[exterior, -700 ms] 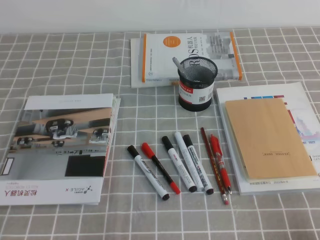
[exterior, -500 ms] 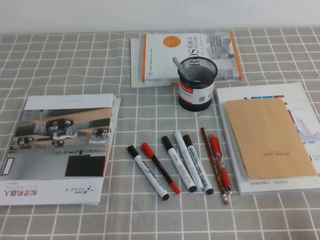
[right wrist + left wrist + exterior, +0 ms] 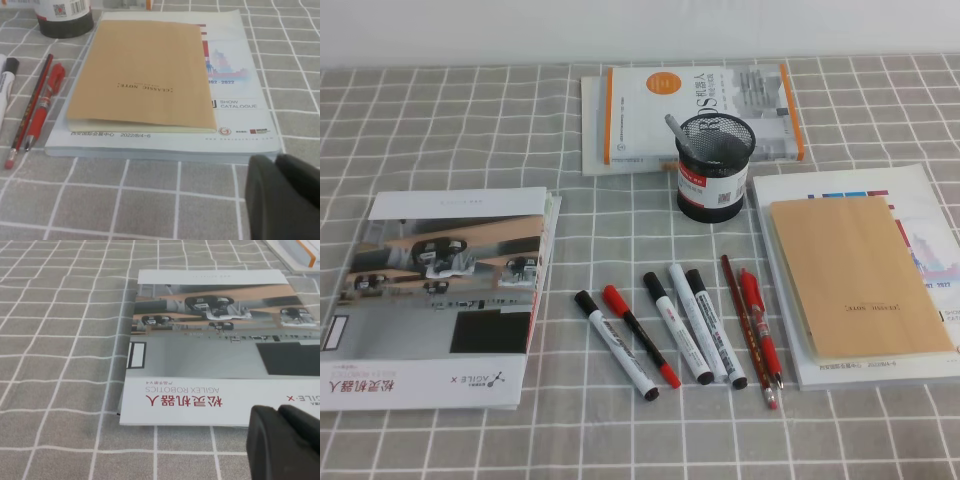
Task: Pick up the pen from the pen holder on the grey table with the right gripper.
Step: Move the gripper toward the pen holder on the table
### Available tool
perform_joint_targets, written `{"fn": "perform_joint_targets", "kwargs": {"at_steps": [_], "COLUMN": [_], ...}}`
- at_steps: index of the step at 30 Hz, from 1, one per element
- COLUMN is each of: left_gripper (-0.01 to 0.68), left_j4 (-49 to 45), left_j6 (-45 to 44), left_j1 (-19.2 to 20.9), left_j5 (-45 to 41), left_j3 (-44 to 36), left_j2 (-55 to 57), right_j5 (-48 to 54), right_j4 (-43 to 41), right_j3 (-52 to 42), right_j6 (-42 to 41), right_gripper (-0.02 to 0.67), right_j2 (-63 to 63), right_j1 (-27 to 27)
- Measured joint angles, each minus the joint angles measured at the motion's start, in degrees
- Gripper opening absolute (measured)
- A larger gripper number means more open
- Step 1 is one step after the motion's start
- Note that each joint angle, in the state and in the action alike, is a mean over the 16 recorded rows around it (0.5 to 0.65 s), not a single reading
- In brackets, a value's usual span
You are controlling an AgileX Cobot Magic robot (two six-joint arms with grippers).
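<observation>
The black wire-mesh pen holder (image 3: 710,170) stands upright on the grey table (image 3: 470,130), in front of a white book. The thin grey pen (image 3: 678,130) leans out of its left rim. Only the holder's base (image 3: 65,17) shows at the top left of the right wrist view. Neither gripper shows in the exterior view. My right gripper (image 3: 276,159) sits low at the near right corner of a catalogue, far from the holder, with its fingers together and empty. My left gripper (image 3: 277,412) hovers at the near edge of a brochure, fingers together and empty.
A white and orange book (image 3: 700,110) lies behind the holder. A brown notebook (image 3: 855,275) lies on a catalogue (image 3: 920,200) at the right. Several markers (image 3: 690,320), a red pen (image 3: 758,325) and a pencil (image 3: 745,325) lie in front. A brochure (image 3: 440,295) lies at the left.
</observation>
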State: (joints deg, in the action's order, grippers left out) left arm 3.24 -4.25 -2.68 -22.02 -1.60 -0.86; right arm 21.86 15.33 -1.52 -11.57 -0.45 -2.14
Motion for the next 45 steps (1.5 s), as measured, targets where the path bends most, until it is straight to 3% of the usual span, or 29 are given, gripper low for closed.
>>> {"fn": "perform_joint_targets", "kwargs": {"at_steps": [5,16,22,32,45], "left_gripper": [-0.005,-0.005,-0.005,-0.005,-0.005], "left_j4": [0.0,0.0,0.0,0.0,0.0], "left_j6": [0.0,0.0,0.0,0.0,0.0], "left_j1": [0.0,0.0,0.0,0.0,0.0], "left_j5": [0.0,0.0,0.0,0.0,0.0], "left_j3": [0.0,0.0,0.0,0.0,0.0], "left_j2": [0.0,0.0,0.0,0.0,0.0], "right_j5": [-2.0,-9.1,-9.5,-1.5,6.9], "right_j4": [5.5,28.3,36.1,37.8,37.6], "right_j3": [0.0,0.0,0.7,10.4,29.3], "right_j6": [0.0,0.0,-0.4,-4.0,-20.2], "right_gripper": [-0.013,-0.012,-0.012,-0.012,-0.013], "right_j2": [0.0,0.0,0.0,6.6,35.7], "right_j1": [0.0,0.0,0.0,0.0,0.0]}}
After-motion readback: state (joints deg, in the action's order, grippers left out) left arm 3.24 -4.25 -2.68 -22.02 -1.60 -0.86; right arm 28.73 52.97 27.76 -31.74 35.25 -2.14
